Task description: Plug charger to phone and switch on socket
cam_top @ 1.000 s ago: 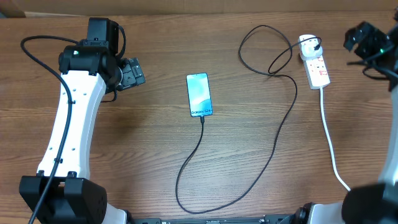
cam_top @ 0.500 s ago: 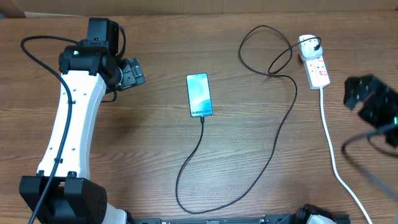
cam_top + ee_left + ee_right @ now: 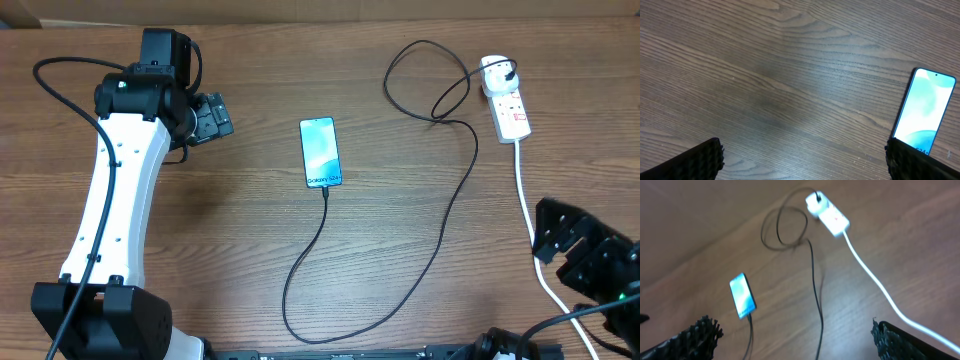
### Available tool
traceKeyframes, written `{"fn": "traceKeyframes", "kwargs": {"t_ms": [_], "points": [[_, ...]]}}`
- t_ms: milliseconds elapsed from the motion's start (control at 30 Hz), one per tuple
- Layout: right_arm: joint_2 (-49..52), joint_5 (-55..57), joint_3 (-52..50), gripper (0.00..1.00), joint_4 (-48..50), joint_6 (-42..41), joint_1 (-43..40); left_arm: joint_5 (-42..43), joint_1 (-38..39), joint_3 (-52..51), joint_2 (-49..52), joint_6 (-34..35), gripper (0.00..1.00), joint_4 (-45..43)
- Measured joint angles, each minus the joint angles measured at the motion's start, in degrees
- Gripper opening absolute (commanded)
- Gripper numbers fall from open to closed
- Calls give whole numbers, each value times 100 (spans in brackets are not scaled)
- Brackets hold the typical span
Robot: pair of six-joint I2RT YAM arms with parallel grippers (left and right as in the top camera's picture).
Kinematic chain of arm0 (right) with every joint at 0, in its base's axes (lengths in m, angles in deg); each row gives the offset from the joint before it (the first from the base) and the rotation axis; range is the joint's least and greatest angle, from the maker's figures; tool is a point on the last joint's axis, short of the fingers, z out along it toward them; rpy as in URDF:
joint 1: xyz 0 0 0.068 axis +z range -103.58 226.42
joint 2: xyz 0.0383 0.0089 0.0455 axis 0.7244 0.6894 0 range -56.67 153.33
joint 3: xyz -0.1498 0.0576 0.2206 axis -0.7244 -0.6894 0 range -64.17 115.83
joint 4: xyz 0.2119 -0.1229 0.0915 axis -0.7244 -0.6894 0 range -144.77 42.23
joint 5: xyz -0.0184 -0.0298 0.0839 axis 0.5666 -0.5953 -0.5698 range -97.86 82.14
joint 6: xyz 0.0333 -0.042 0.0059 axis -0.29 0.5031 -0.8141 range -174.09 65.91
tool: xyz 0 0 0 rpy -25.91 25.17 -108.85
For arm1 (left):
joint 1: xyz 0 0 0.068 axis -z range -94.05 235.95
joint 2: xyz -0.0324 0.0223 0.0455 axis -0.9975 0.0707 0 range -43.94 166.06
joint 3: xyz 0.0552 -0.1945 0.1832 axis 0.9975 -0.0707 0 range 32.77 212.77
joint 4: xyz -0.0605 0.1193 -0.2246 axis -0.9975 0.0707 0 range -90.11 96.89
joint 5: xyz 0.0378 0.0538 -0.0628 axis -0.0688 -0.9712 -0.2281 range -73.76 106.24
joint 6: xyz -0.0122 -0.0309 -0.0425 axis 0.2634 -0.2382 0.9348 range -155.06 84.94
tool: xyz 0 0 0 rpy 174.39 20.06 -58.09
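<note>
My left hand (image 3: 214,117) hangs over the brown wooden tabletop (image 3: 230,230) near the far edge, on the left side. Its fingers are spread wide with nothing in them. My right hand (image 3: 560,243) is by the right edge, close to the near corner, and it is wide open and empty too. From above I see the slim black phone with the light blue screen (image 3: 320,152) lying flat in the middle of the tabletop. The long thin black charger cable (image 3: 455,195) meets the phone's near end. It curves down by the near edge, then loops up to the small white socket block (image 3: 508,105) by the far right corner. A thick white cord (image 3: 527,200) runs from that block toward the near edge. My left wrist camera shows only bare wood and the top of the phone. My right wrist camera is blurry, but it shows the phone, the loop and the block.
</note>
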Motion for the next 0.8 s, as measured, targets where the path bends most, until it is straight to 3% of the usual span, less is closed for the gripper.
{"fn": "traceKeyframes", "kwargs": {"t_ms": [467, 800], "points": [[-188, 0, 0, 100, -426, 168, -2, -2, 0, 0, 0, 0, 99, 0], [-863, -2, 0, 100, -564, 260, 0, -2, 0, 0, 0, 0, 100, 0]]}}
